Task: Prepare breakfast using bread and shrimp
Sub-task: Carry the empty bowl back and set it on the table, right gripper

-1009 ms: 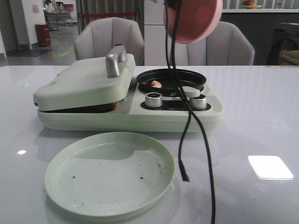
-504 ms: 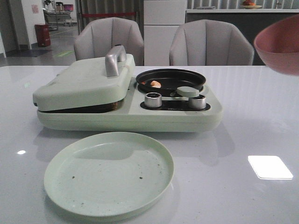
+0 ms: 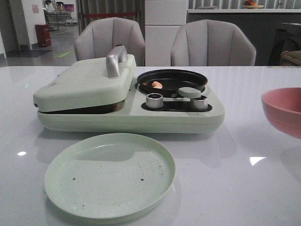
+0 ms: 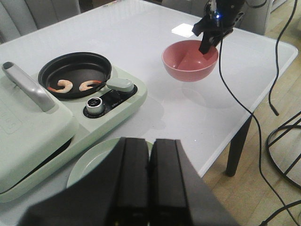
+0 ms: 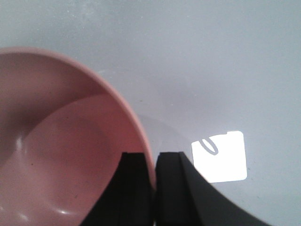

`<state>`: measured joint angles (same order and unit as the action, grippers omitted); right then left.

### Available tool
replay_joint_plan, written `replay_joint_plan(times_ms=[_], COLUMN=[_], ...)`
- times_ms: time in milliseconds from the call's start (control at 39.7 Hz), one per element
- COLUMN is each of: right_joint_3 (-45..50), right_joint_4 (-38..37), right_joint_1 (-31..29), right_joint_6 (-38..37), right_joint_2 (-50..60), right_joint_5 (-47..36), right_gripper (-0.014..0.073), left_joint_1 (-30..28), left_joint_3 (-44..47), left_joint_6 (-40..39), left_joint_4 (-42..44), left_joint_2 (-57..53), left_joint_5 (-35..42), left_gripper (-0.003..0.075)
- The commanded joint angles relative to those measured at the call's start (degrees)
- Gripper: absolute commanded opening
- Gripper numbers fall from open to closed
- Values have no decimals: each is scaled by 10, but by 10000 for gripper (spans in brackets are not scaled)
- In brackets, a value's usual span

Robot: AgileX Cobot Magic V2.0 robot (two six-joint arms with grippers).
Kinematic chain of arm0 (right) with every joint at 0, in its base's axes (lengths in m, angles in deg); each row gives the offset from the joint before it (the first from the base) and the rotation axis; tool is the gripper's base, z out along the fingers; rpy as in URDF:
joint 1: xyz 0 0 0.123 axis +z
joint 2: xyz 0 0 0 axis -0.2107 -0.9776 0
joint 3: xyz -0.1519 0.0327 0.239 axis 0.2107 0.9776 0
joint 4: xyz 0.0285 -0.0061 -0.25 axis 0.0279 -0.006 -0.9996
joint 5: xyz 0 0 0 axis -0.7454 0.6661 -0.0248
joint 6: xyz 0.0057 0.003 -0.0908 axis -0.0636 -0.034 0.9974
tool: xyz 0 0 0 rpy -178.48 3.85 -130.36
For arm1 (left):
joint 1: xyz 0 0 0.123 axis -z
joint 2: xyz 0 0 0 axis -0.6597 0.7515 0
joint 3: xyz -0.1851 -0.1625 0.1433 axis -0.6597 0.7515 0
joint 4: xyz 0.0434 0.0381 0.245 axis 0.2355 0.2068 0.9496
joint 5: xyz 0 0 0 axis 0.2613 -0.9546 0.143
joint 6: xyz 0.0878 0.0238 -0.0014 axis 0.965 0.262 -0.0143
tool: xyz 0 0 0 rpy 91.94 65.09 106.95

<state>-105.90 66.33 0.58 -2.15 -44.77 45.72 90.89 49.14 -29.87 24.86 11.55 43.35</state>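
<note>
Front view: one shrimp [image 3: 156, 84] shows in the black round pan [image 3: 172, 80] on the green breakfast maker [image 3: 129, 101], whose lid [image 3: 84, 84] is shut w/ bread crust just peeking at the gap, a green plate [image 3: 110, 175] in front and a pink bowl [image 3: 283, 111] at the far right edge, well apart from the pan. Left wrist view: left gripper [image 4: 149, 183] w/ fingers pressed together and nothing between, over the plate, two shrimp in the pan well beyond it (bowl held off the table by the right arm). Right wrist view: right gripper [image 5: 154, 188] pinching the bowl rim, one finger inside, one outside; no shrimp here.
</note>
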Motion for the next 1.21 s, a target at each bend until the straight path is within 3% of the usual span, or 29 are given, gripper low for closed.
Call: replay_joint_plan(times_ms=[0,202,303,530,933,1185], right_joint_3=[-12,-13,-17,-17,60,137], right_joint_4=[15,17,17,17,-31,-48], right_joint_1=[-2,-2,-2,28,191,202], right_joint_6=[8,8,8,42,55,16], right_joint_2=[-7,-25,-19,60,279,418], right_joint_5=[-37,-57,-54,-55,-1,44], right_gripper=[87,398,495,497,497,497], left_joint_1=[3,3,3,3,3,3], left_joint_3=[-18,-18,-18,-18,-18,-18], left_joint_6=[-6,-6,-6,-6,-6,-6], left_joint_4=[-3,-3,-3,-3,-3,-3], left_joint_2=[2,2,2,2,2,2], left_joint_5=[44,44,44,44,44,44], left_gripper=[99,99,99,99,99,99])
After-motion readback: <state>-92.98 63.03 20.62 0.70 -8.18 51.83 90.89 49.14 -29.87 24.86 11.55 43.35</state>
